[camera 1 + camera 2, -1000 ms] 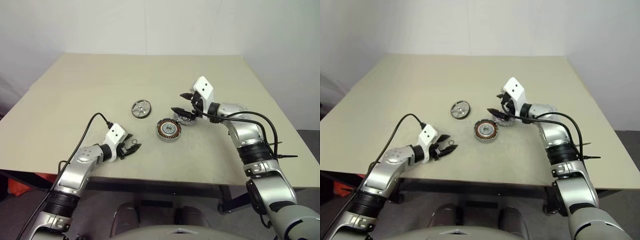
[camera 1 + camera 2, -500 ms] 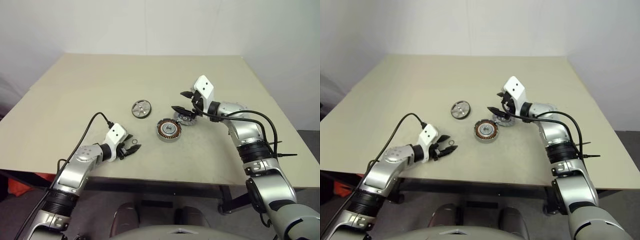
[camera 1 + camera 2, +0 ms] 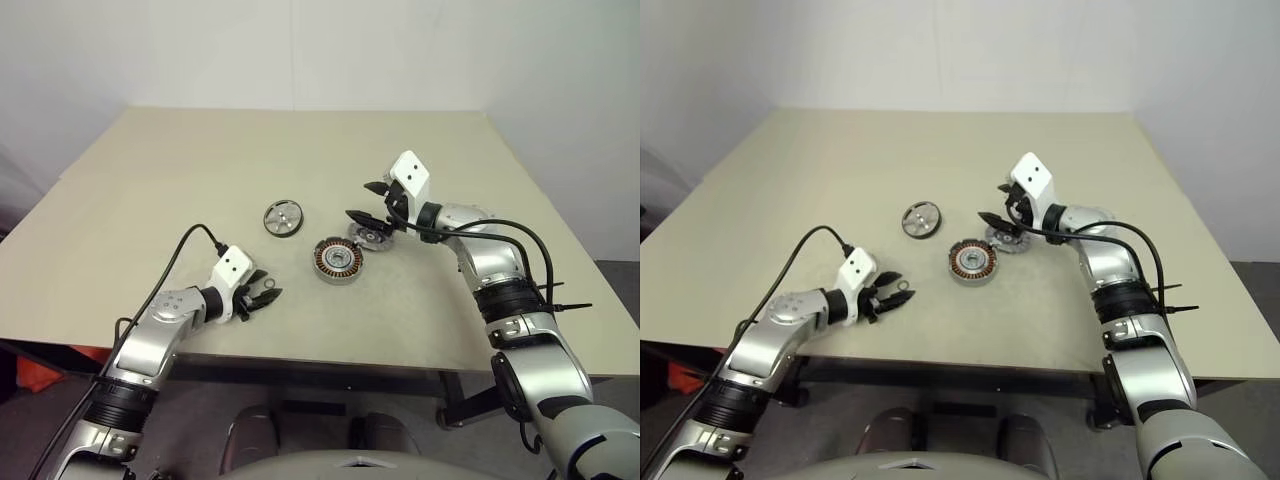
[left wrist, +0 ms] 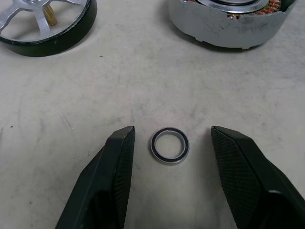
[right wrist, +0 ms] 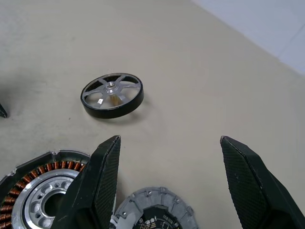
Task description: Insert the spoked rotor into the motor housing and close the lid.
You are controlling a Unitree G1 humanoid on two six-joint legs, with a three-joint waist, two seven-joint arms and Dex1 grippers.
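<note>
The left gripper [image 4: 172, 138] is resting low on the table [image 3: 150, 180], jaws standing apart around a small ring [image 4: 169, 145] without touching it, well to the near left of the motor housing [image 3: 337, 259]. The right gripper [image 5: 169, 157] is hovering wide open and empty just above the lid [image 3: 370, 236], which is lying just beside the housing's far right. The spoked rotor [image 3: 283, 218] is sitting near the housing's far left.

motor housing [image 4: 228, 21] cut by frame edge
</note>
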